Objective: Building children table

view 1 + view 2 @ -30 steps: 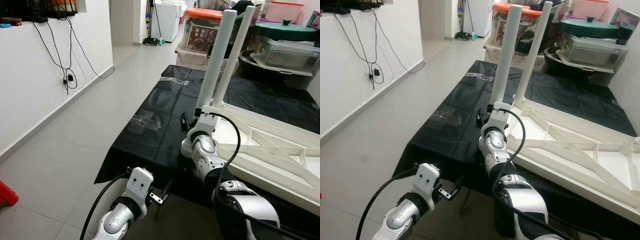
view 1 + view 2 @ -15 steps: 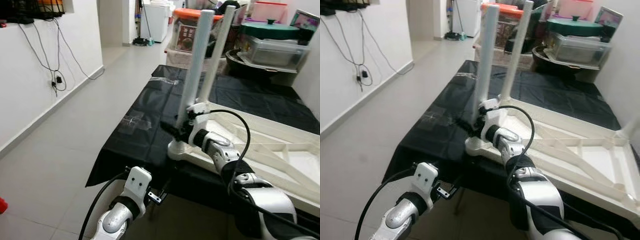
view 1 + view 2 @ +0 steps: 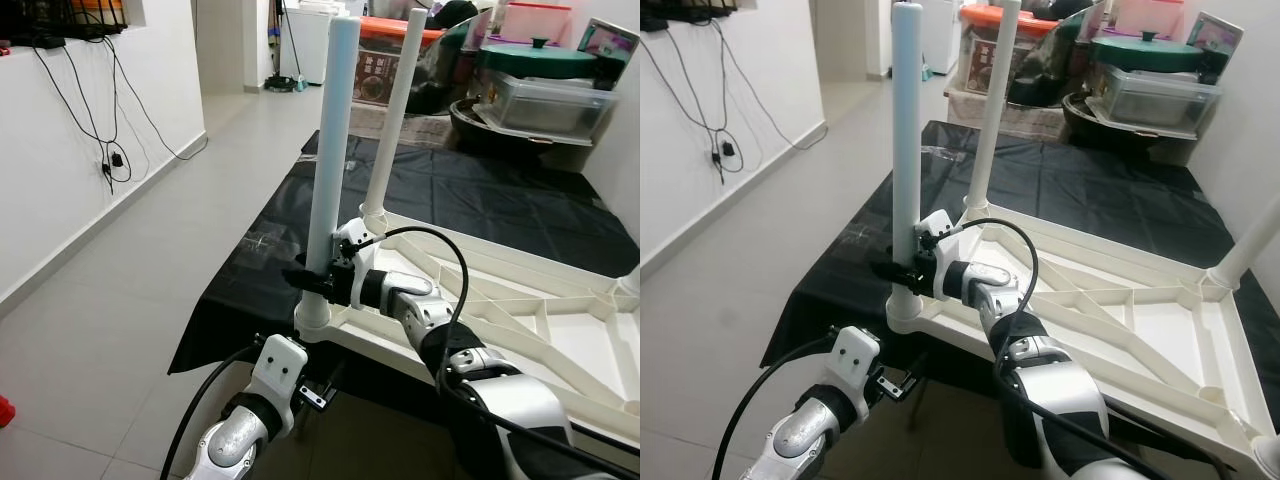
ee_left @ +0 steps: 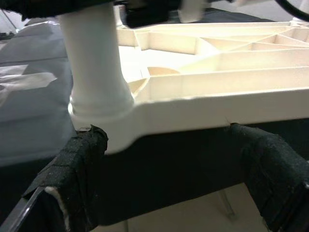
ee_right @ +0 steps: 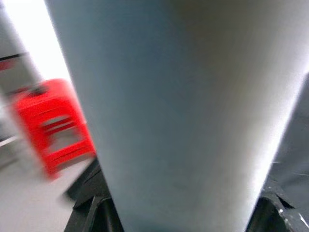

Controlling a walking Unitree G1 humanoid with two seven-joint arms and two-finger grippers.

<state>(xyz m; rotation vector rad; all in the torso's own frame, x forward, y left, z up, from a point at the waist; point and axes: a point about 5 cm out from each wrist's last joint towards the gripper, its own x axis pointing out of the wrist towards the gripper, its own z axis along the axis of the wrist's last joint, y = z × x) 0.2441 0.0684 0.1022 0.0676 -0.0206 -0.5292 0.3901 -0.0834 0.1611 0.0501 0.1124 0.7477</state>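
— At least three legs stand up from the upturned tabletop (image 3: 520, 310) on the bench (image 3: 300, 220)?
— Yes. Head view: my right gripper (image 3: 312, 280) clamps the near leg (image 3: 331, 150), seemingly seating it.
— Wrists?
— Left fingers (image 4: 270, 169) spread below the corner, empty; right wrist view: leg (image 5: 169, 111) between its fingers.

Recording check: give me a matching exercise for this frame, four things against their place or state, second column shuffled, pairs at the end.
1. right gripper
2. left gripper
3. black sheet
4. green lid

a. spread under the upturned tabletop
b. on the clear box behind
c. clamped around the near table leg
d. open, low beneath the tabletop's corner

Pairs: 1-c, 2-d, 3-a, 4-b
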